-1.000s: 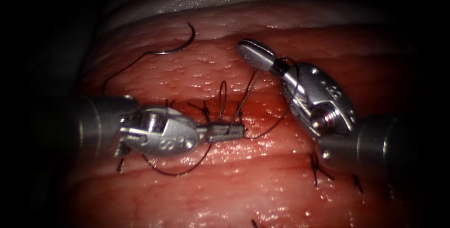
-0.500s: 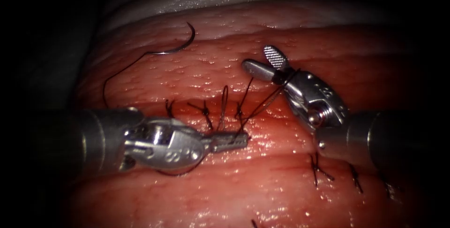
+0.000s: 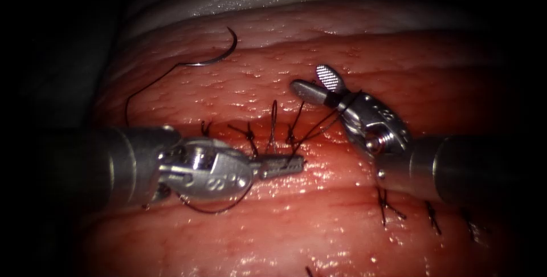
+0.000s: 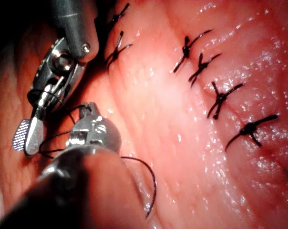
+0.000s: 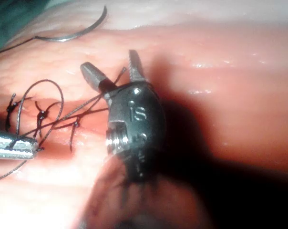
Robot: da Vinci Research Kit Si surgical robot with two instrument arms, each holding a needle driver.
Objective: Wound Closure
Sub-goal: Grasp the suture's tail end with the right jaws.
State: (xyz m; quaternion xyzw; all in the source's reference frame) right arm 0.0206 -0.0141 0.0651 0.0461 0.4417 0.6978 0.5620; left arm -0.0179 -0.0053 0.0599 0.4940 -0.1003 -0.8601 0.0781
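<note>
Your left tool is clamped on the thread at the cut, mid-frame. Your right tool stands open with nothing between its jaws, thread wrapped around its neck. The needle lies free on the tissue, upper left of the frame, not in it.

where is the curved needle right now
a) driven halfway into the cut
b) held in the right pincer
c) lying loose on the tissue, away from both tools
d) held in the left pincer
c: the needle lies free on the tissue, up beyond the left pincer, which is shut on the thread, and the open right pincer.
</note>
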